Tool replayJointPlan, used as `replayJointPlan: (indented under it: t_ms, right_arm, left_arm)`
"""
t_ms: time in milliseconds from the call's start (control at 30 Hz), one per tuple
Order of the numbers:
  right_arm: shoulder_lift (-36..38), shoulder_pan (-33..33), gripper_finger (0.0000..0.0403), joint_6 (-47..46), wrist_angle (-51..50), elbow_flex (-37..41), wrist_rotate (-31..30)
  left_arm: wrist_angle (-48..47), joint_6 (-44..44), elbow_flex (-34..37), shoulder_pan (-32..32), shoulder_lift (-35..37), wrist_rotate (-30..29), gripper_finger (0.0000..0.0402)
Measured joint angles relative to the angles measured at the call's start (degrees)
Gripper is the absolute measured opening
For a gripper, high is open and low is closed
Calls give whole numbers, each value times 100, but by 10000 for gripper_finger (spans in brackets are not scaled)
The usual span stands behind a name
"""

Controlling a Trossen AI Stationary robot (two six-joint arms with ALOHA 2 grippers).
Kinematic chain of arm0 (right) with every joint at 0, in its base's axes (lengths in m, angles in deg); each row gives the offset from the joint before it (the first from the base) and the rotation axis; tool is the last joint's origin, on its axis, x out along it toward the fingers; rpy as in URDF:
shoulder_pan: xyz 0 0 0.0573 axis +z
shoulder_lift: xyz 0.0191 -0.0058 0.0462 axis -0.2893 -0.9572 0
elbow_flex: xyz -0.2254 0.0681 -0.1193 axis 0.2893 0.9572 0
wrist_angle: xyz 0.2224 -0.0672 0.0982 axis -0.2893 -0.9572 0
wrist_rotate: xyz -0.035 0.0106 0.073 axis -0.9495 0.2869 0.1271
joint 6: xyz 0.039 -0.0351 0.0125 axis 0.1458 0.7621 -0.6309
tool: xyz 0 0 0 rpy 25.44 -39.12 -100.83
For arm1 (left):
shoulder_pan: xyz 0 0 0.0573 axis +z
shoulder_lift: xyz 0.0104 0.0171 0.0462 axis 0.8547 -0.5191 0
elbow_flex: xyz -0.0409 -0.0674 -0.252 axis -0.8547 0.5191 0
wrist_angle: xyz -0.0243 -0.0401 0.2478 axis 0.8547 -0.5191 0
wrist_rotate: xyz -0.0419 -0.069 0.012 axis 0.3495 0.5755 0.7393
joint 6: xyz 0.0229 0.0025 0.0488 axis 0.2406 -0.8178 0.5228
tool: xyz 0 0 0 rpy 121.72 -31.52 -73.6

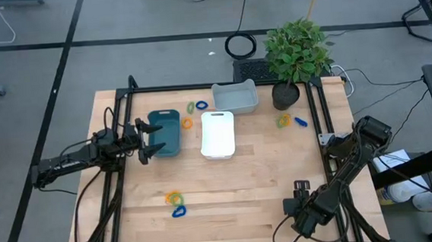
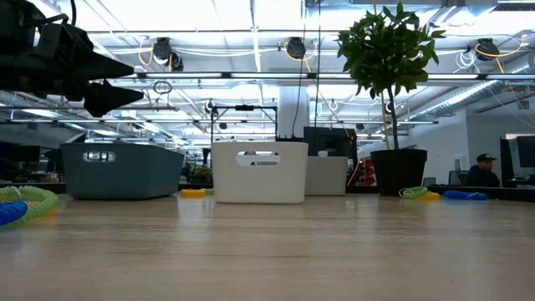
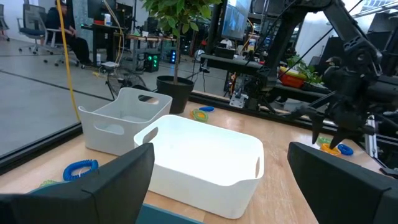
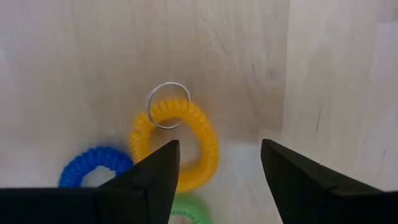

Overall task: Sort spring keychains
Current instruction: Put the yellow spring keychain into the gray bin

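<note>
Small coiled keychains lie in groups on the wooden table: green (image 1: 191, 107), blue (image 1: 201, 105) and orange (image 1: 187, 124) near the trays, a yellow-green one (image 1: 283, 120) and a blue one (image 1: 300, 120) by the plant pot, and a cluster (image 1: 176, 200) toward the near edge. My left gripper (image 1: 151, 139) (image 3: 221, 180) is open above the teal tray (image 1: 163, 132). My right gripper (image 1: 296, 195) (image 4: 221, 168) is open and points down near the table's near right corner. Under it lie a yellow keychain (image 4: 180, 149) with a metal ring, a blue one (image 4: 93, 165) and a green one (image 4: 189, 208). The high view hides these three.
A white tray (image 1: 218, 134) and a grey tray (image 1: 236, 97) stand right of the teal one. A potted plant (image 1: 285, 95) stands at the far right. Black frame rails (image 1: 323, 106) run along the table's sides. A black cable coil (image 1: 240, 45) lies on the floor beyond. A person (image 2: 483, 167) sits far off.
</note>
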Motion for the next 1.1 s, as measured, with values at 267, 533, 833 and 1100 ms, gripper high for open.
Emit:
replayJointPlan:
  t_ms: [267,533,833,1100]
  right_arm:
    - [28,3,205,-16,171,231,-17]
    - [26,3,116,-18,279,336,-21]
    - [17,3,10,-156,329,343,-25]
    - [11,-15,4,-332,273,281,-23]
  left_arm:
    - [0,0,1,0,1,1,379]
    - [0,2,-1,-2,-1,0,379]
    - [0,0,-1,0,-1,0,379]
    - [0,2,0,1,-1,1,379]
